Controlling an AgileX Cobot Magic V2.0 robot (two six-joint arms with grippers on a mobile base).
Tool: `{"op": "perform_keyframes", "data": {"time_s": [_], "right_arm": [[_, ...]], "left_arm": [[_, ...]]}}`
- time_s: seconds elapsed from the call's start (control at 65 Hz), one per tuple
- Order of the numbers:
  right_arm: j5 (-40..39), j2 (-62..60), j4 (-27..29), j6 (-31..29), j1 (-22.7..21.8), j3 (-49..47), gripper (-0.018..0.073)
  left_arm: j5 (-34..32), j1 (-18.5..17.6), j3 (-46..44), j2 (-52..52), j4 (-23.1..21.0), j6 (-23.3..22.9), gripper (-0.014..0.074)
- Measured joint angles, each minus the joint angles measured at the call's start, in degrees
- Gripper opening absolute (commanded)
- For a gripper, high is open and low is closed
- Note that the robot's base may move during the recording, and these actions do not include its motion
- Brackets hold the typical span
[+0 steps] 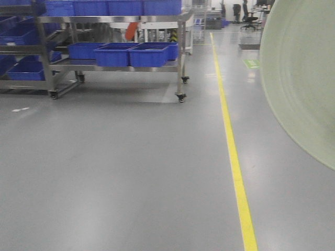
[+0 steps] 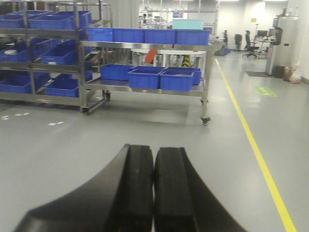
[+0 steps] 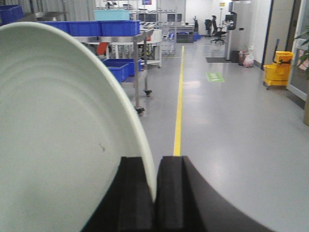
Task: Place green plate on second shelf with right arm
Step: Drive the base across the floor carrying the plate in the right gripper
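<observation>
Between the pads of the right hand (image 3: 155,179), clenched on its rim, the green plate (image 3: 63,135) is held on edge clear of the floor (image 1: 131,172), probably for carrying toward the steel rack (image 1: 73,65), well apart ahead; the left hand (image 2: 153,159) is clenched empty.

We record the plain pale sage-green round plate (image 3: 63,135) as unpatterned apart from faint concentric rings. The left gripper (image 2: 153,159) and the right gripper (image 3: 155,166) are both matt black. We mark the moulded plastic bins (image 2: 161,78) as saturated blue and the steel wheeled racks (image 2: 145,45) as silver-grey. The glossy grey floor (image 1: 115,172) bears a solid yellow painted line (image 1: 234,157) and a green rectangular marking (image 3: 214,77). We also note a yellow mop cart (image 3: 277,67) and a yellow-and-black striped panel (image 2: 186,61).
</observation>
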Motion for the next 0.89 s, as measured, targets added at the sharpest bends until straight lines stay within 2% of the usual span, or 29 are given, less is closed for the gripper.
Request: {"op": "perform_keyframes", "data": {"time_s": [0.892], "right_arm": [[0.0, 0.0, 0.0, 0.0, 0.0, 0.0, 0.0055]], "left_arm": [[0.0, 0.0, 0.0, 0.0, 0.0, 0.0, 0.013]]}}
